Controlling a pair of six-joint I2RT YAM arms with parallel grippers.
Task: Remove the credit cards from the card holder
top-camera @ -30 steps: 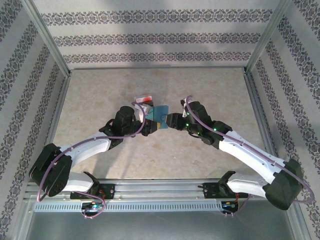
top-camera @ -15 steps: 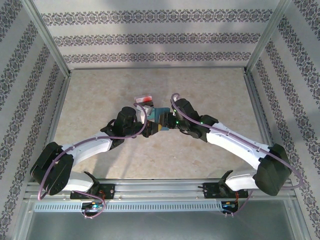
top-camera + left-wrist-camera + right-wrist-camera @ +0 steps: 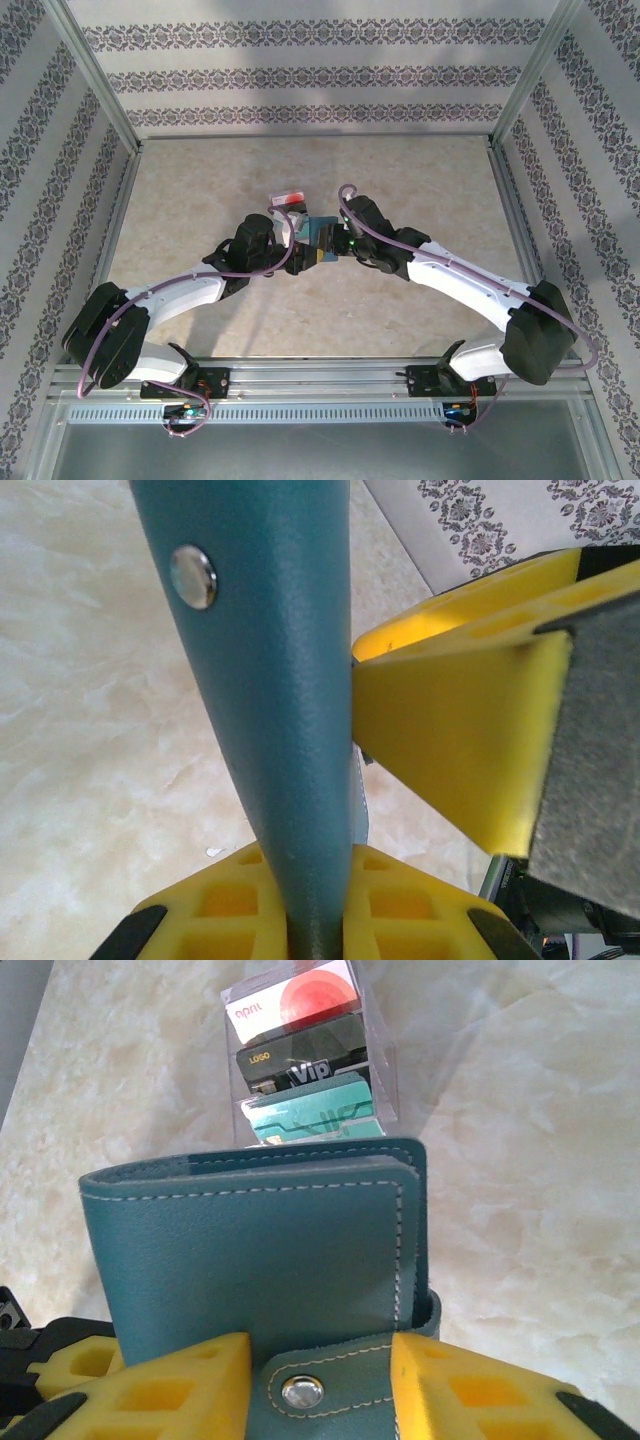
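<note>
The slate-blue card holder [image 3: 320,232] stands on edge above the table, clamped from below by my left gripper [image 3: 306,900], which is shut on it. In the left wrist view the card holder [image 3: 270,680] shows edge-on with a metal snap. My right gripper [image 3: 320,1385] faces the card holder [image 3: 260,1250] and stands open, its yellow fingers [image 3: 150,1385] on either side of the closure tab [image 3: 330,1385]. The credit cards [image 3: 300,1055], whitish-red, black and teal, sit in a clear plastic sleeve beyond the holder. The same credit cards [image 3: 288,199] lie just behind both grippers.
The marble-patterned table [image 3: 420,190] is ringed by patterned walls and a metal frame. The other arm's yellow finger [image 3: 450,750] presses close to the holder's right side in the left wrist view. An aluminium rail [image 3: 320,385] runs along the near edge.
My right arm has swung in to the left, bringing its gripper up against the card holder. The left gripper and the holder have stayed almost still.
</note>
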